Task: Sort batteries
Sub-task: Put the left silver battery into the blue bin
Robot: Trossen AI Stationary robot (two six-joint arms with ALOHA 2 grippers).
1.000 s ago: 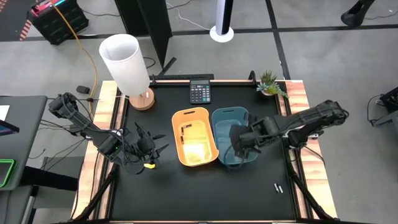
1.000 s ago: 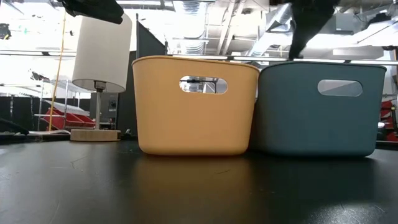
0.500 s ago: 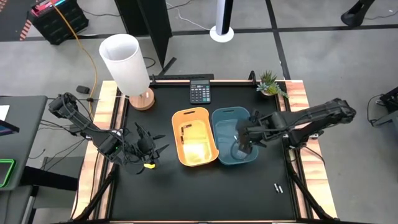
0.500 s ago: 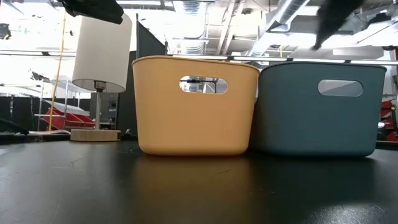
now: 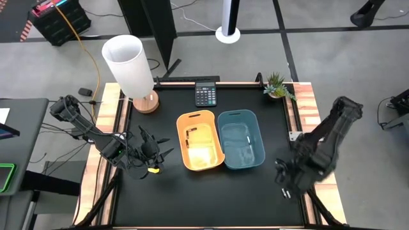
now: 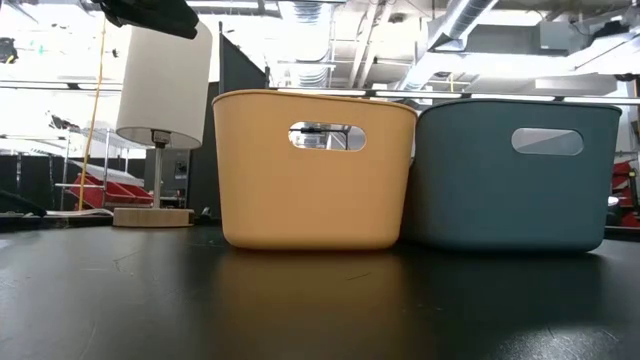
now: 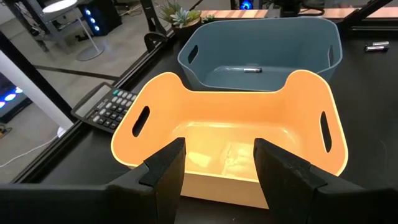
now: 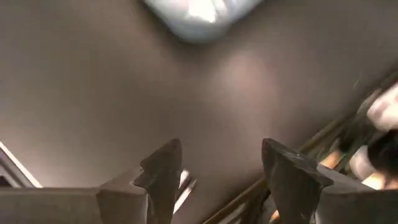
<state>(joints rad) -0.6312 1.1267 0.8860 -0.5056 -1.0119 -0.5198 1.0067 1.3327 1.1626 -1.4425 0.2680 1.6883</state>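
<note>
Right end effector (image 5: pixel 284 183), fingers spread, above two slim batteries (image 5: pixel 285 192) on the black tabletop (image 5: pixel 166 198). Another battery (image 7: pixel 251 70) lies inside the blue plastic bin (image 5: pixel 241 140). Left end effector (image 5: pixel 156 154), spread, waits beside the orange plastic bin (image 5: pixel 199 140).

Bright even overhead light; glare inside the orange bin (image 5: pixel 206 153); right wrist view blurred.

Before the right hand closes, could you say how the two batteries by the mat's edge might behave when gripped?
The batteries are slim cylinders lying flat, so they would probably roll if nudged. They lie close together, so the open right hand may catch both. They look stiff and light.
</note>
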